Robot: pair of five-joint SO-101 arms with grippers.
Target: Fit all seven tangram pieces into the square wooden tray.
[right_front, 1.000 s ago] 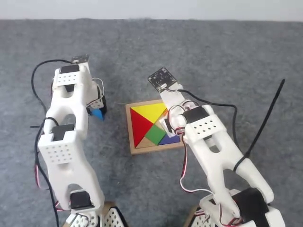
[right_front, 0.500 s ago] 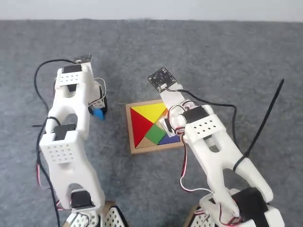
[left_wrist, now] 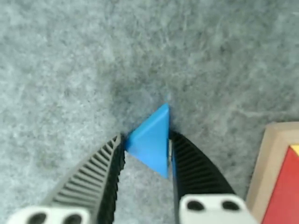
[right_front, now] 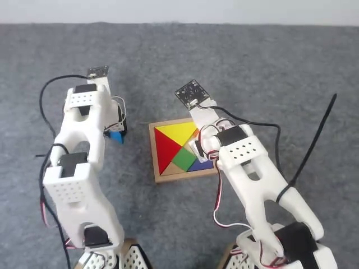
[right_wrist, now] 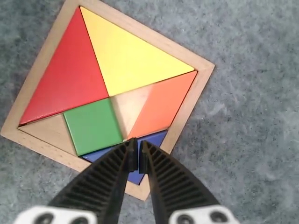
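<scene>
The square wooden tray (right_front: 153, 151) (right_wrist: 203, 79) lies mid-table and holds a red triangle (right_wrist: 65, 81), a yellow triangle (right_wrist: 126, 58), an orange piece (right_wrist: 163, 105), a green square (right_wrist: 92, 126) (right_front: 183, 159) and a dark blue piece (right_wrist: 156, 138). Bare wood shows in two small gaps. My right gripper (right_wrist: 138, 151) is shut and hangs over the tray's dark blue piece, holding nothing. To the left of the tray my left gripper (left_wrist: 145, 147) (right_front: 118, 131) is shut on a light blue triangle (left_wrist: 150, 140) (right_front: 115, 136) just above the grey carpet.
Grey carpet (right_front: 269, 73) covers the whole table. A black cable (right_front: 317, 140) rises at the right, beside the right arm. The tray's edge (left_wrist: 266, 168) lies close by the left gripper.
The left gripper has closed on the light blue triangle. The right arm and tray have not moved.
</scene>
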